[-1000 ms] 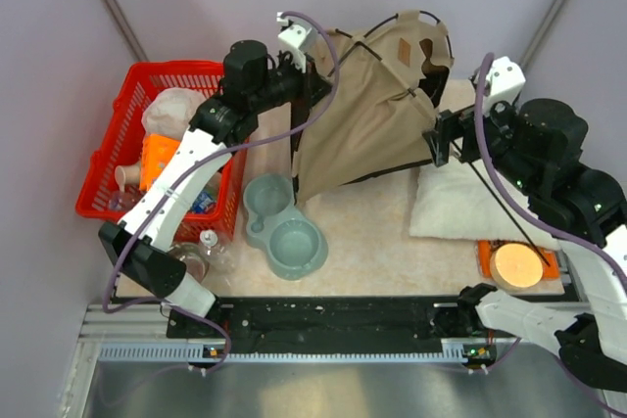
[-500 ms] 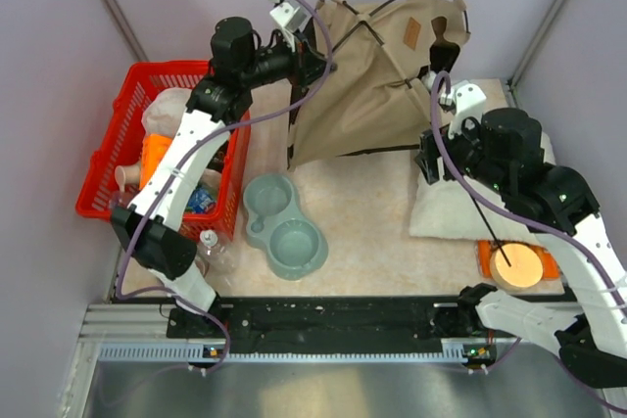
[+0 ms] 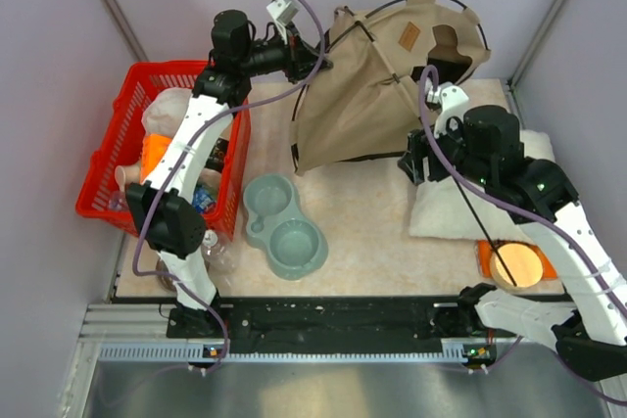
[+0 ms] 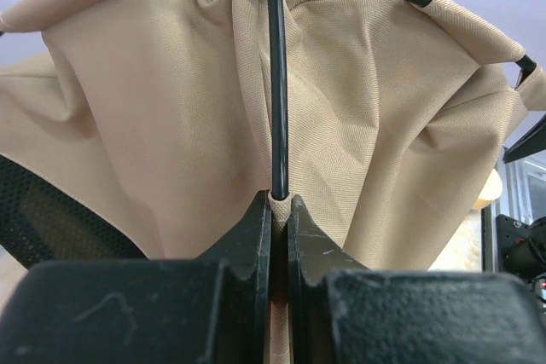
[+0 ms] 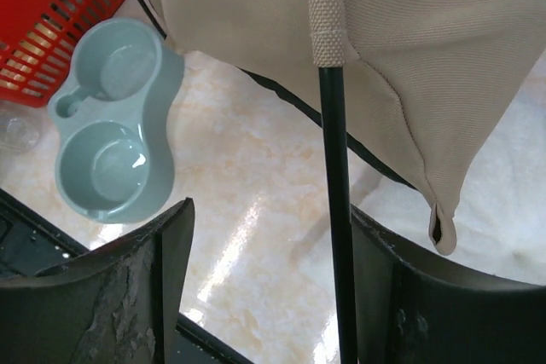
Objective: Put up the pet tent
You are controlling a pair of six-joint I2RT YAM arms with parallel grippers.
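Note:
The pet tent (image 3: pixel 377 95) is tan fabric on thin black poles, standing at the back of the mat with a brown label patch (image 3: pixel 409 37) and a dark doorway on its upper right. My left gripper (image 3: pixel 312 58) is at the tent's upper left side. In the left wrist view it (image 4: pixel 279 210) is shut on a fabric sleeve end where a black pole (image 4: pixel 277 83) enters. My right gripper (image 3: pixel 411 165) hangs below the tent's right front corner. Its jaws (image 5: pixel 271 253) stand open, and a loose black pole (image 5: pixel 334 168) runs between them, close to the right finger.
A red basket (image 3: pixel 122 144) of pet items stands at the left. A grey-green double bowl (image 3: pixel 282 225) lies in front of the tent. A fluffy white cushion (image 3: pixel 460 212) lies at the right, with an orange dish (image 3: pixel 517 263) in front of it. A clear bottle (image 3: pixel 211 247) stands near the basket.
The tent has been pulled up and back and now spreads wider to the right. My right gripper has moved left and toward the front, away from the tent's corner, and its jaws have narrowed.

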